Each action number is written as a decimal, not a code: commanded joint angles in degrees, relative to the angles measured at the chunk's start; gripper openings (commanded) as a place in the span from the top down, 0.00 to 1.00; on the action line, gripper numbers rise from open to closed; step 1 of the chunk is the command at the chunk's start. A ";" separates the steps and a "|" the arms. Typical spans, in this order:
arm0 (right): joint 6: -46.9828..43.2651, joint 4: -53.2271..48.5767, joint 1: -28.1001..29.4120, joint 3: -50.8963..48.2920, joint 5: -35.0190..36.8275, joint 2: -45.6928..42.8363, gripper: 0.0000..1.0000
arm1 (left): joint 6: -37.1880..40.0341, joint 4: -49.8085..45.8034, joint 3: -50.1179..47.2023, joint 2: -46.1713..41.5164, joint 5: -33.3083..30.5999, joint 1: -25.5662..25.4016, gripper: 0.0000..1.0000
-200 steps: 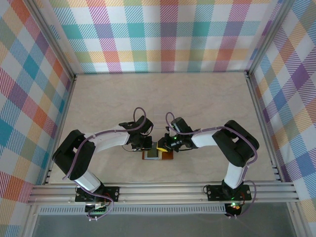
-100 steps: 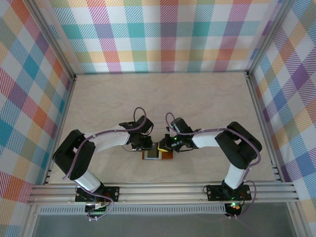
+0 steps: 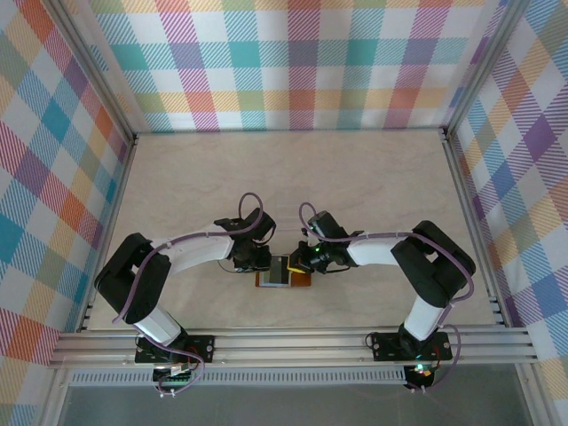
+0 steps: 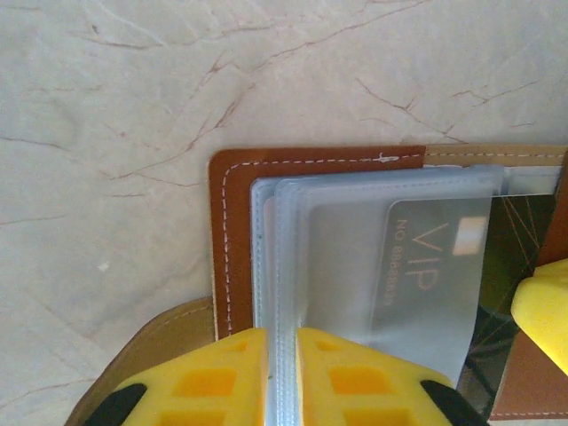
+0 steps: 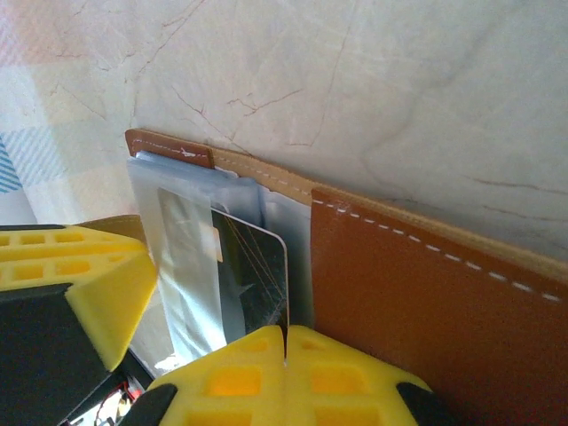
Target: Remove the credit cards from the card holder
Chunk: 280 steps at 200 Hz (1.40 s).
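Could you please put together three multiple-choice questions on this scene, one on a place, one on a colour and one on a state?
1. Where on the table does the card holder lie?
A. against the far wall
B. near the front edge, about midway across
C. in the far right corner

2. What colour are the fingers of the left gripper, which is slightly open over the clear sleeves?
A. blue
B. black
C. yellow

3. What state is the right gripper in?
A. shut on the edge of the dark card
B. wide open above bare table
C. shut on nothing

Answers: 1 B, the top view shows it there. 2 C, the left wrist view shows them yellow. 3 A, the right wrist view shows the card's edge pinched in it.
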 commanded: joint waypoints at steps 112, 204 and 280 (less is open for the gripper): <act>2.55 7.13 -0.43 -2.22 -6.36 2.12 0.75 | 3.91 -4.75 4.86 5.81 0.80 -2.45 0.92; 5.06 12.83 -1.36 -5.16 -7.54 2.16 0.92 | 4.07 -5.67 4.82 7.12 0.23 -2.78 0.92; -5.91 -11.69 -2.10 -0.68 2.95 -4.85 0.98 | 3.81 -5.98 4.69 5.84 -0.63 -2.77 0.91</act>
